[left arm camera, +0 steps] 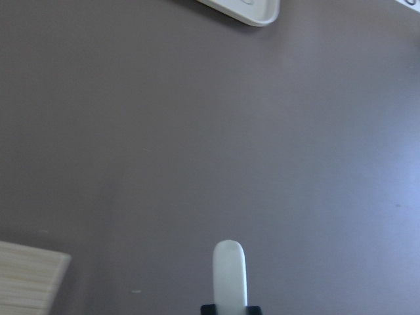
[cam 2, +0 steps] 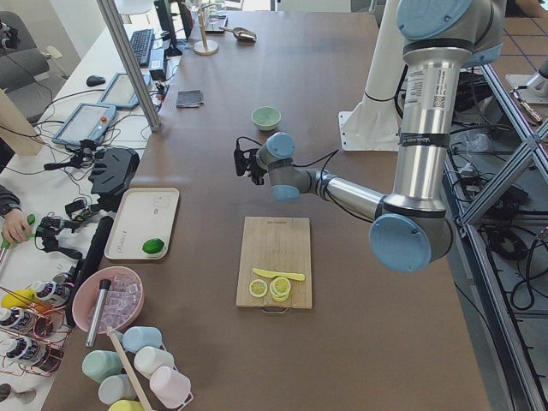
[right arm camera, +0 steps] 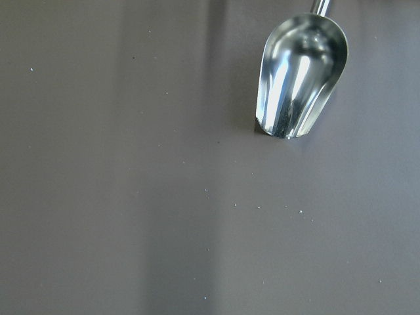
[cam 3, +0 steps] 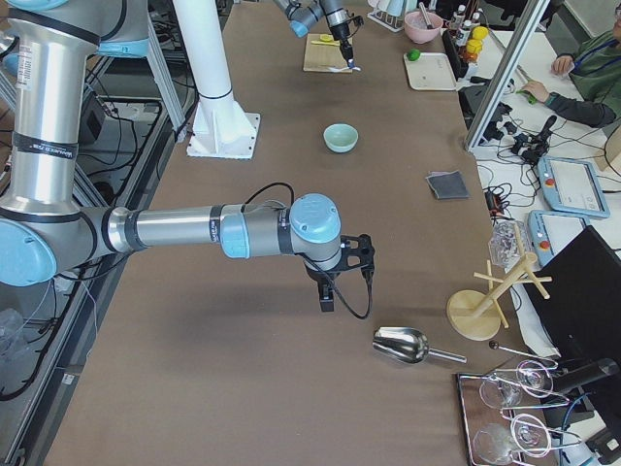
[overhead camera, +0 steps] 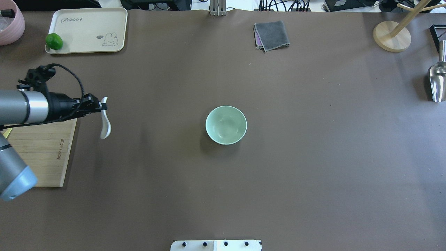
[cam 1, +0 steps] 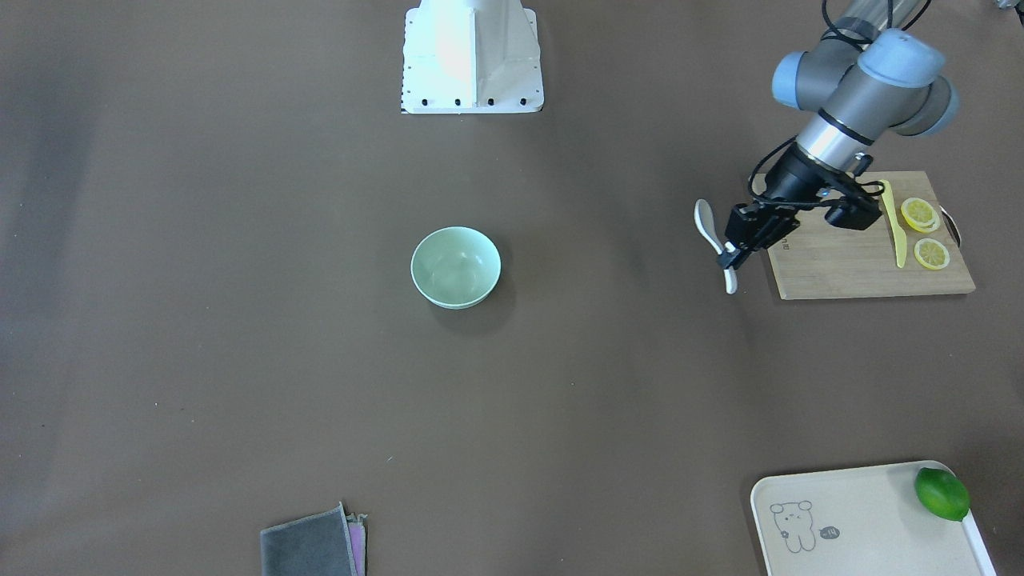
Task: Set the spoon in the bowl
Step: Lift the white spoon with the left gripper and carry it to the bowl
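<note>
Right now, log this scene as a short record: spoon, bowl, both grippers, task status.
spoon: small glossy white soup spoon, gripped by its handle, just off the wooden cutting board
bowl: round pale mint-green bowl, empty, mid-table, apart from the spoon
left gripper: fingers shut on the spoon
right gripper: over bare table near the metal scoop; open or shut cannot be told
task status: spoon not yet in bowl

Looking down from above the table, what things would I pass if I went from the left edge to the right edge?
Wooden cutting board → white spoon → green bowl → grey cloth → wooden stand → metal scoop.
</note>
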